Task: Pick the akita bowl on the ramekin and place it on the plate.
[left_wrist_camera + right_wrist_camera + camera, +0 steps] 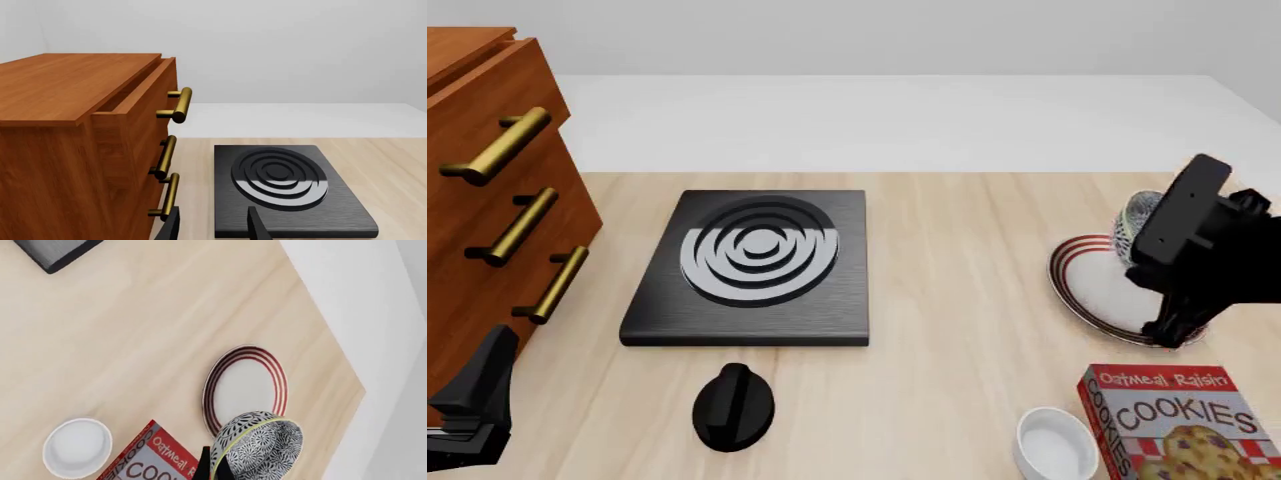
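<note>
Pale wood tabletop [961,330] under a blank grey-white backdrop. At the right edge of the front frame, the right gripper [219,463]: pinched narrow on the rim of the small round akita bowl [257,447], dark patterned outside and speckled grey-white inside, tipped so that the opening faces sideways rather than up (both dark fingers shown in the wrist view, one on each side of the bowl wall).

Just past the bowl, the round white plate with red rings [212,385], flat on the wood. In the front frame, bowl [1134,222] over the plate's [1084,290] upper right edge, half masked by the black arm. Apparently carried clear of the plate, not resting on it. No long axis to mind on a round bowl; only the tilt to level, then probably a short drop toward the plate's middle.

Further out, the plain white straight-sided ramekin [1054,447], bare, at lower right beside a red cookie box [1174,425]. Centre frame, a black hotplate slab [754,262] with a black knob [734,405] below it. Far left, a brown wooden drawer cabinet [487,215].

Left gripper [213,227]: spread wide, holding nothing, at lower left of the front frame, well apart from the plate. Clearly the right arm's job.
</note>
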You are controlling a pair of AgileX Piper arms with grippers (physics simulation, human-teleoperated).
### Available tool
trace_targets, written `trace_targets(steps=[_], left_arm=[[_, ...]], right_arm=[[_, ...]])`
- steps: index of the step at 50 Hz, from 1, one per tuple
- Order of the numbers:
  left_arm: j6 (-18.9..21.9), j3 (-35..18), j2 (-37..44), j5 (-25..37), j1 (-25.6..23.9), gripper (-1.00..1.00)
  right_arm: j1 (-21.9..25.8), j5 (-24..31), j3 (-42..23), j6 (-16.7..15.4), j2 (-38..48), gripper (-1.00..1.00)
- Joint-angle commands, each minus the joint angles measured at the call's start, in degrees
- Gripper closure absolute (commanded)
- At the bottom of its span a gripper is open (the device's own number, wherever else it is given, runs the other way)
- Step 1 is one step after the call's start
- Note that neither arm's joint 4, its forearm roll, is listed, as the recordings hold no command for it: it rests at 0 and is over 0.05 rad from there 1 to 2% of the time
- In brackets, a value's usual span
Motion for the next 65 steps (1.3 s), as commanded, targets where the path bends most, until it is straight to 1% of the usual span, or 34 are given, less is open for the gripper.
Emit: trace_targets(steps=[1,4,5,6,11,14,17,18,21,24,27,29,31,32,35,39,42,46,48,52,53,55,57,60,65], left_arm=[[0.0,0.0,0.0,0.0,0.0,-1.0],[0.0,0.0,0.0,0.0,0.0,-1.0],[0.0,0.0,0.0,0.0,0.0,-1.0],[0.0,0.0,0.0,0.0,0.0,-1.0],[0.0,0.0,0.0,0.0,0.0,-1.0],[0.0,0.0,0.0,0.0,0.0,-1.0],[0.0,0.0,0.0,0.0,0.0,-1.0],[0.0,0.0,0.0,0.0,0.0,-1.0],[0.0,0.0,0.0,0.0,0.0,-1.0],[0.0,0.0,0.0,0.0,0.0,-1.0],[0.0,0.0,0.0,0.0,0.0,-1.0],[0.0,0.0,0.0,0.0,0.0,-1.0],[0.0,0.0,0.0,0.0,0.0,-1.0],[0.0,0.0,0.0,0.0,0.0,-1.0],[0.0,0.0,0.0,0.0,0.0,-1.0],[0.0,0.0,0.0,0.0,0.0,-1.0],[0.0,0.0,0.0,0.0,0.0,-1.0],[0.0,0.0,0.0,0.0,0.0,-1.0],[0.0,0.0,0.0,0.0,0.0,-1.0],[0.0,0.0,0.0,0.0,0.0,-1.0],[0.0,0.0,0.0,0.0,0.0,-1.0],[0.0,0.0,0.0,0.0,0.0,-1.0],[0.0,0.0,0.0,0.0,0.0,-1.0],[0.0,0.0,0.0,0.0,0.0,-1.0],[0.0,0.0,0.0,0.0,0.0,-1.0]], right_arm=[[-4.24,-2.5,-4.9,1.87,7.38,1.0],[-5.58,-3.14,-5.69,1.78,9.01,1.0],[-5.73,-3.21,-6.01,1.98,9.38,1.0],[-6.05,-3.06,-7.01,2.89,10.27,1.0],[-7.85,-3.97,-7.54,3.25,12.98,1.0],[-8.84,-4.39,-8.23,4.07,14.62,1.0],[-8.9,-4.51,-8.63,4.71,15.38,1.0],[-8.99,-4.23,-9.76,6.14,16.3,1.0],[-10.38,-4.73,-10.56,5.98,17.43,1.0],[-11.57,-5.05,-11.05,6.48,19.18,1.0],[-13.45,-6.26,-11.09,5.06,20.77,1.0],[-12.52,-5.98,-11.77,6.76,21.5,1.0],[-12.65,-6.37,-12.02,6.97,22.18,1.0],[-13.2,-7.03,-11.62,6.16,23.15,1.0],[-13.21,-6.95,-12.34,6.74,23.79,1.0],[-13.89,-6.98,-13.79,6.55,25.31,1.0],[-14.25,-7.1,-13.97,5.23,26.31,1.0],[-14.18,-6.93,-14.67,4.83,26.98,1.0],[-14.5,-7.24,-14.79,3.88,27.77,1.0],[-14.21,-7.59,-14.45,3.83,28.58,1.0],[-14.49,-7.96,-14.04,2.93,28.6,1.0],[-13.93,-8.4,-14.18,3.57,29.28,1.0],[-14.05,-9.2,-13.44,3.15,30.05,1.0],[-13.98,-10.03,-13.43,3.47,31.28,1.0],[-13.44,-11.41,-14.06,4.73,33.3,1.0]])
